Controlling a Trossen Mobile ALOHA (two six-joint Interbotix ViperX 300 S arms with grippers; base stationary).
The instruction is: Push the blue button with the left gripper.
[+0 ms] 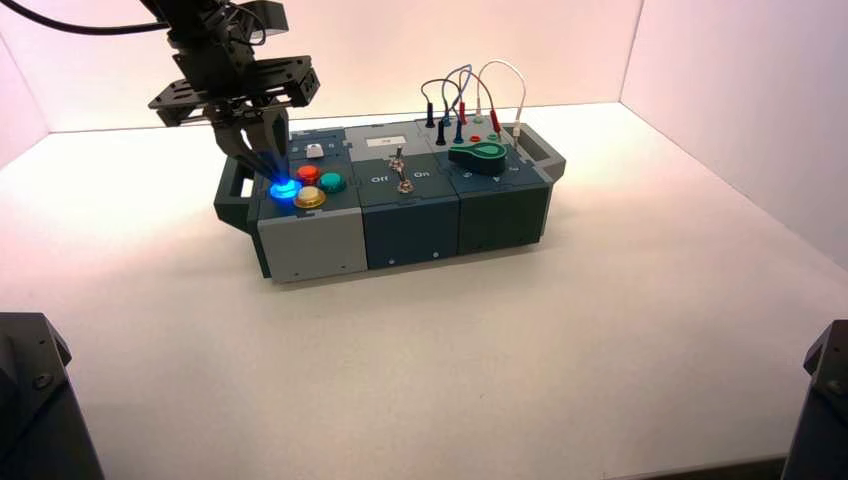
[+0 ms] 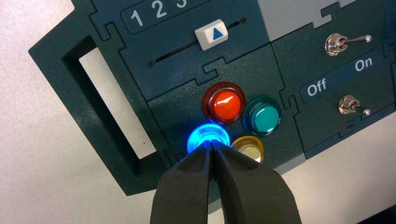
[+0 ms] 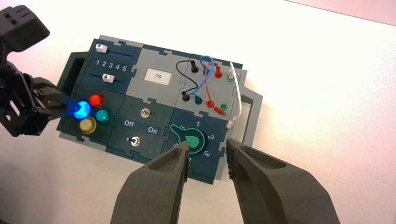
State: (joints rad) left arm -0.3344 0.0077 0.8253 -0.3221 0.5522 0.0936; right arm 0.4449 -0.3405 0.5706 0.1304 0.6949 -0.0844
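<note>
The blue button (image 1: pixel 283 189) sits at the front left of the box's four-button cluster and glows bright blue. It also shows in the left wrist view (image 2: pixel 208 136) and the right wrist view (image 3: pixel 81 109). My left gripper (image 1: pixel 268 165) is shut, and its closed tips (image 2: pixel 211 145) rest on the button's near edge. The same gripper shows farther off in the right wrist view (image 3: pixel 65 106). My right gripper (image 3: pixel 207 145) is open and empty, held in the air in front of the box's green knob (image 3: pixel 191 140), apart from it.
Red (image 2: pixel 223 102), teal (image 2: pixel 262 115) and yellow (image 2: pixel 248 148) buttons crowd the blue one. A white slider key (image 2: pixel 211 34) and two toggle switches (image 2: pixel 345 41) by "Off" and "On" lie nearby. Plugged wires (image 1: pixel 470 95) stand at the back right. The box has a handle (image 2: pixel 107 102).
</note>
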